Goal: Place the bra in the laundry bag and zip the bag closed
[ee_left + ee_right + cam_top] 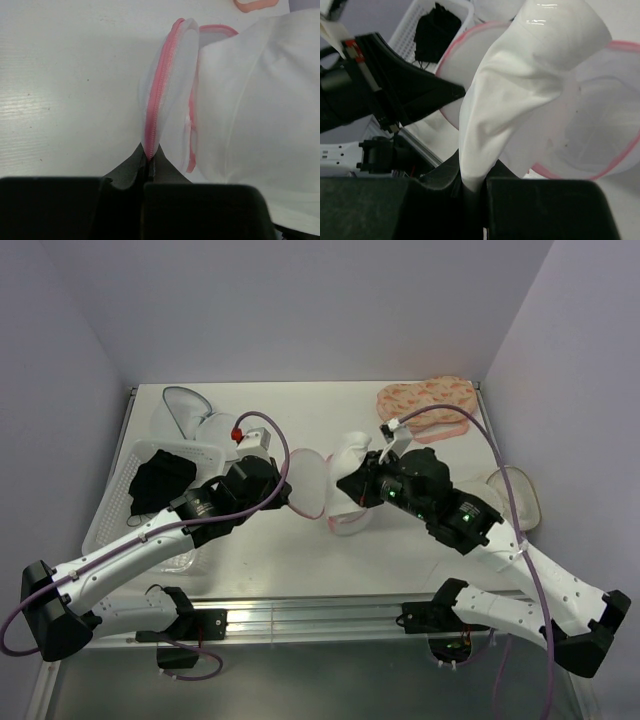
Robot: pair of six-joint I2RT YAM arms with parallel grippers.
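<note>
The laundry bag [308, 483], white mesh with pink zipper trim, lies open mid-table. My left gripper [287, 492] is shut on its pink zipper edge [157, 95]; in the left wrist view the gripper [148, 159] pinches that rim upright. My right gripper [352, 487] is shut on a smooth white cup-shaped garment [520, 85], held over the bag's open half [605, 125]. The garment also shows in the left wrist view [255, 115]. The black bra [160, 480] lies in a white basket [112, 505] at the left, also in the right wrist view [436, 25].
An orange patterned pouch [425, 400] lies at the back right. A white mesh pouch with grey trim [185, 410] sits at the back left. Another pale pouch [520, 495] lies by the right wall. My left arm [395, 80] is close beside the right gripper.
</note>
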